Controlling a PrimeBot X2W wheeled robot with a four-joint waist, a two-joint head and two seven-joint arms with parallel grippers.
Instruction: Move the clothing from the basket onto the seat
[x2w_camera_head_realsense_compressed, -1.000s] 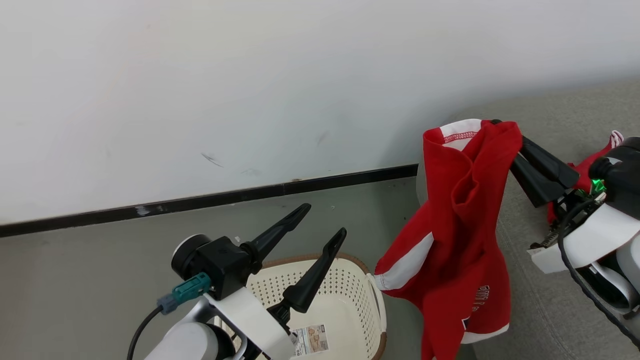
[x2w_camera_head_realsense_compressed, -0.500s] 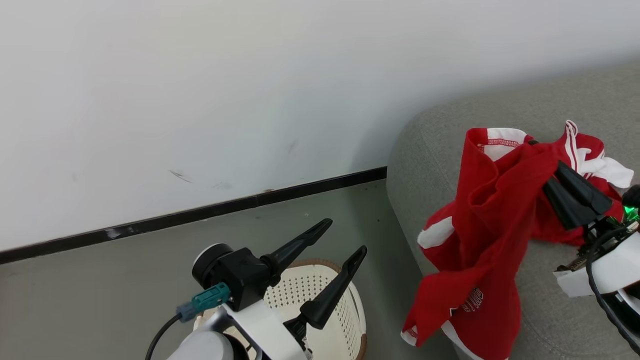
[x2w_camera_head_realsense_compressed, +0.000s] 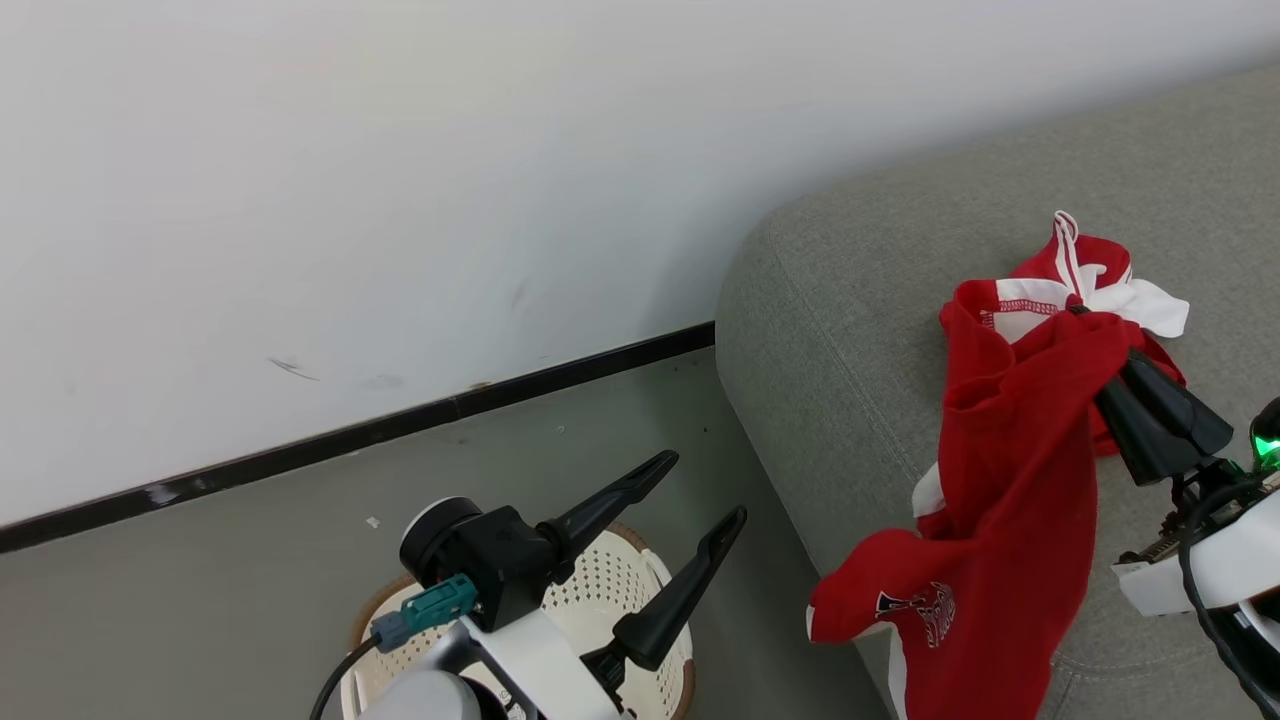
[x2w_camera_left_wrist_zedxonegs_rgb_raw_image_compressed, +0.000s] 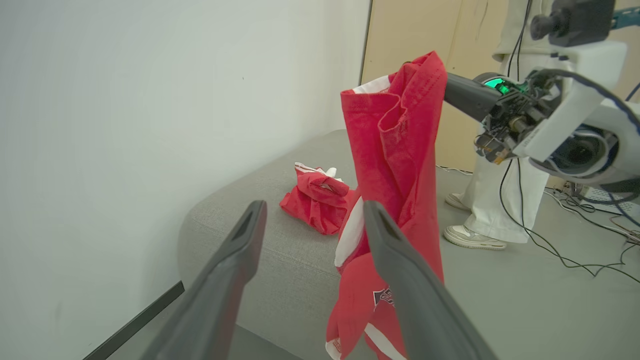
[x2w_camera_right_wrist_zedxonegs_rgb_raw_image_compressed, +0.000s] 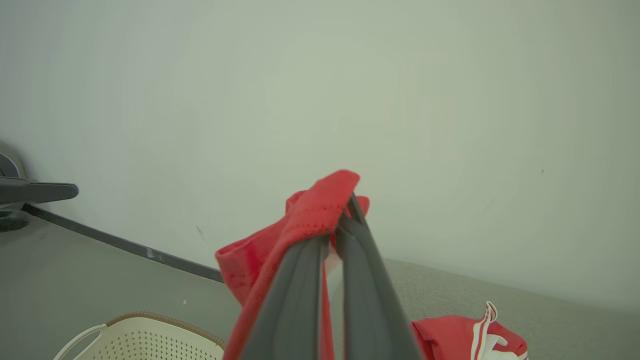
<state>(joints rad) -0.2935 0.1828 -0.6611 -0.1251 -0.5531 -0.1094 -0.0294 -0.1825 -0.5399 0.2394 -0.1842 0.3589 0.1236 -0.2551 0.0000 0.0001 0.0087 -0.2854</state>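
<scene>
**Position.** One piece of the clothing hangs from the right end effector. Its two fingers are pressed together on a bunched fold near the garment's top edge, above the seat. The fabric falls in a long loose drape. Its lower folds appear to lie over the seat's front edge, with the hem hanging past it, though contact cannot be confirmed. A second red garment lies crumpled on the seat, just beyond the held one. The basket stands on the floor near the seat's end, under the left end effector, whose fingers are spread apart and carry nothing.

**Handling assessment.**
- The garment looks light, limp and not fragile, and it will take whatever shape it lands in.
- A pinch on a gathered fold, as held now, looks adequate. A single layer or the thin striped trim would probably slip more easily.
- With so much cloth near the edge, the trailing weight could pull the garment off the seat when it is let go.
- Setting it down further in, toward the crumpled garment, looks safer.
</scene>
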